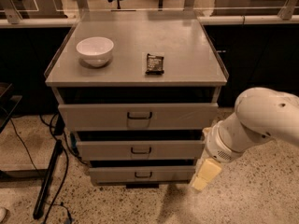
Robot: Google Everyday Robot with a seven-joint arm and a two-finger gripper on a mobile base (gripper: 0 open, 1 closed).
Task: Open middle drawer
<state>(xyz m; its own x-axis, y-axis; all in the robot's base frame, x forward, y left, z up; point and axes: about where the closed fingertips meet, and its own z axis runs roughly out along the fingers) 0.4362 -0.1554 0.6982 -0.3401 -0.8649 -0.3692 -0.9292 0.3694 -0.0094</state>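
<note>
The middle drawer (107, 150) is a grey flat front with a small dark loop handle (140, 150) at its centre. It sits between a taller top drawer (93, 116) and a smaller bottom drawer (112, 175), and it looks pushed in. My gripper (203, 174), cream-coloured on the end of a white arm (261, 120), hangs low at the cabinet's right front corner. It is level with the bottom drawer and just right of the middle drawer's right end. It is far from the handle and holds nothing.
A white bowl (95, 50) and a dark snack packet (154, 63) lie on the grey cabinet top (191, 41). A black stand leg (49, 181) and cables lie on the speckled floor to the left. Dark cabinets and a rail stand behind.
</note>
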